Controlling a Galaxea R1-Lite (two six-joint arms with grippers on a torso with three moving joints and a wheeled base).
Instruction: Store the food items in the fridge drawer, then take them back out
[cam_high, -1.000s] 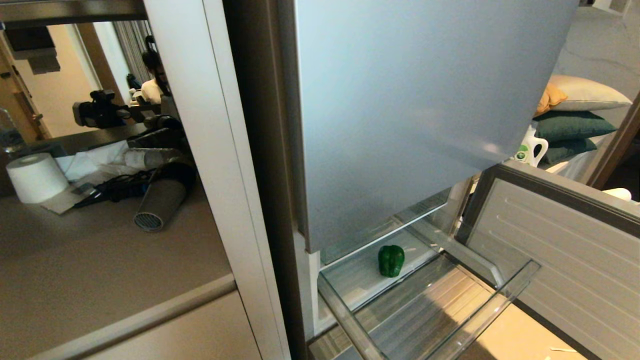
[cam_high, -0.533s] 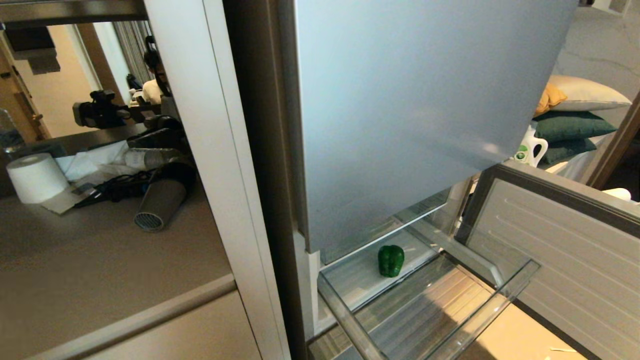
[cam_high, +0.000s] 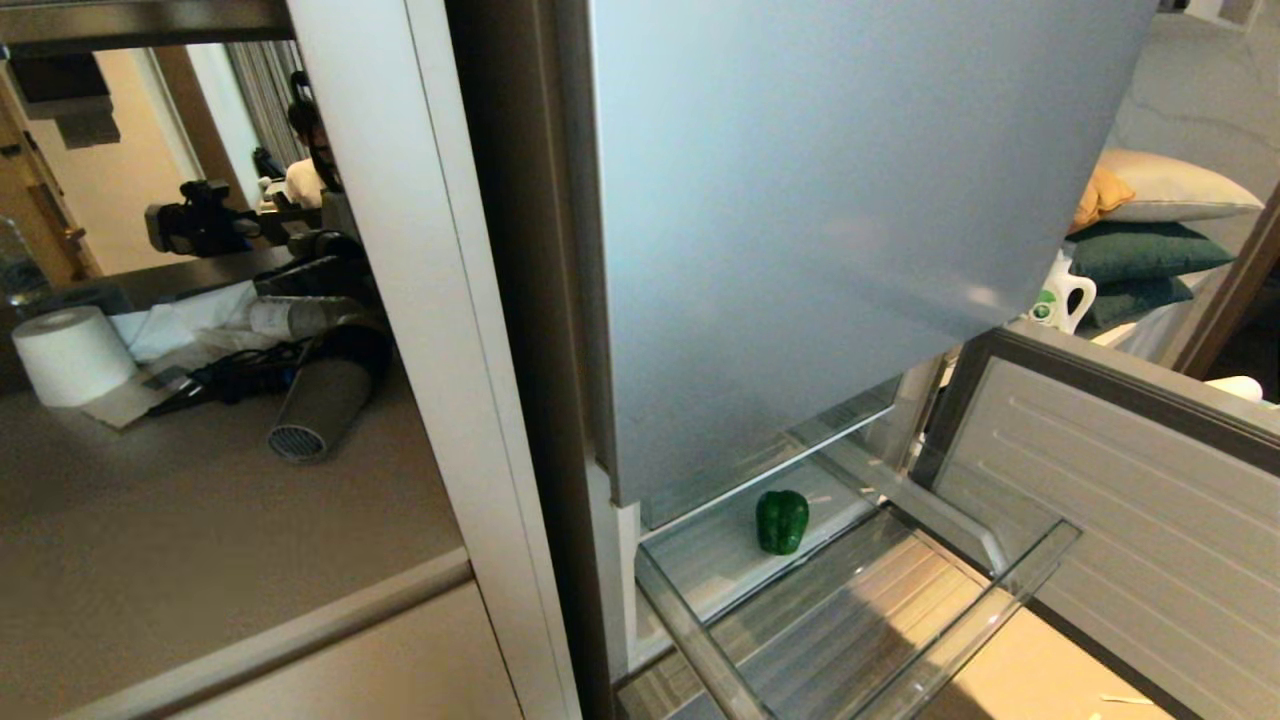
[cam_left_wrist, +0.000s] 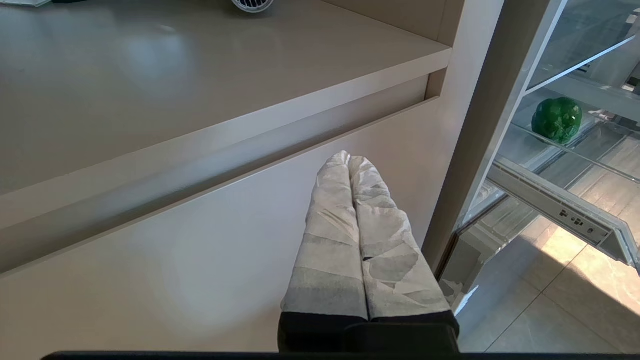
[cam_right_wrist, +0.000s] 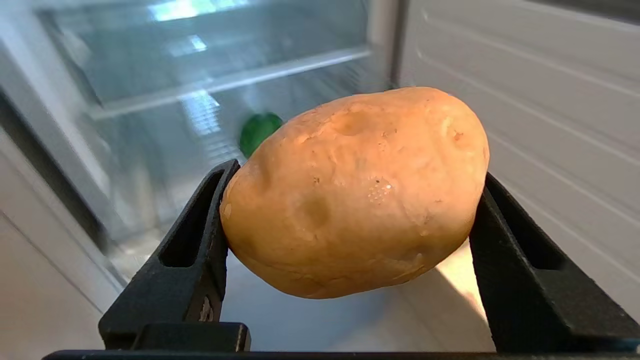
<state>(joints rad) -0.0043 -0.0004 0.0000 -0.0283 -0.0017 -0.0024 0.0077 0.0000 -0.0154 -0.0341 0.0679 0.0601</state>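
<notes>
A golden-brown potato (cam_right_wrist: 355, 192) hangs clamped between the black fingers of my right gripper (cam_right_wrist: 356, 175), which is shut on it just outside the open fridge drawer (cam_right_wrist: 525, 75). Behind the potato a glossy green bell pepper (cam_right_wrist: 257, 131) lies in the drawer's clear bin. In the head view the pepper (cam_high: 782, 521) sits at the back of the pulled-out fridge drawer (cam_high: 1100, 470), and neither arm shows there. My left gripper (cam_left_wrist: 348, 157) is shut on nothing, its tape-wrapped fingers before a beige cabinet front, with the pepper (cam_left_wrist: 556, 119) off to one side.
The tall silver-blue top door (cam_high: 850, 200) overhangs the drawer. A counter (cam_high: 200, 520) on the left carries a paper roll (cam_high: 70, 355) and a hair dryer (cam_high: 325, 400). Cushions (cam_high: 1150, 250) and a white detergent bottle (cam_high: 1065, 295) lie at the right; a person (cam_high: 305, 150) sits far back.
</notes>
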